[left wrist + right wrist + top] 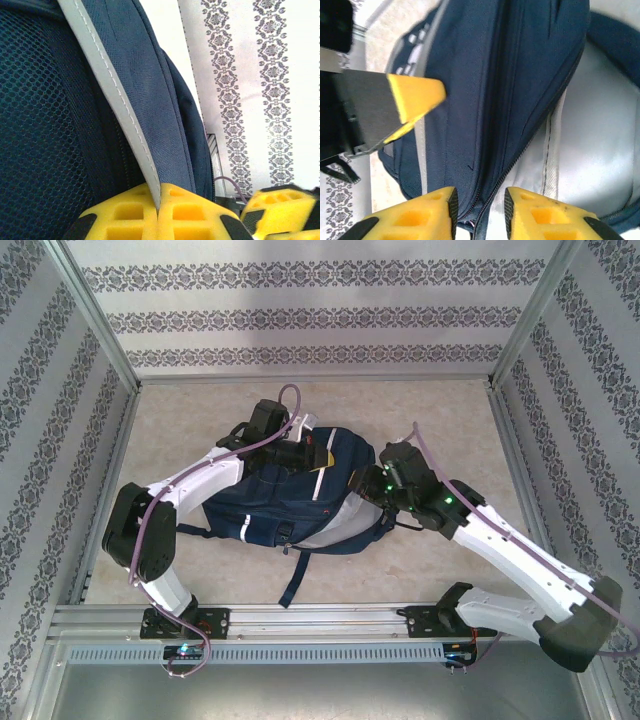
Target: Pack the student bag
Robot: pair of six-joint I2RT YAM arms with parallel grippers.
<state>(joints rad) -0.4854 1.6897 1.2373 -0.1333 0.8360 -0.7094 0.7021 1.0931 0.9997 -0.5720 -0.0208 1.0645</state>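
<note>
The student bag (290,500) lies flat in the middle of the surface (420,410). The left gripper (159,200) pinches its grey trim (115,100), jaws pressed together, while the right gripper (480,210) straddles the zip edge (520,150) with a narrow gap; I cannot tell whether it bites. To open the mouth well, the right gripper should clamp fabric beside the teeth, then both grips should draw apart gently.
</note>
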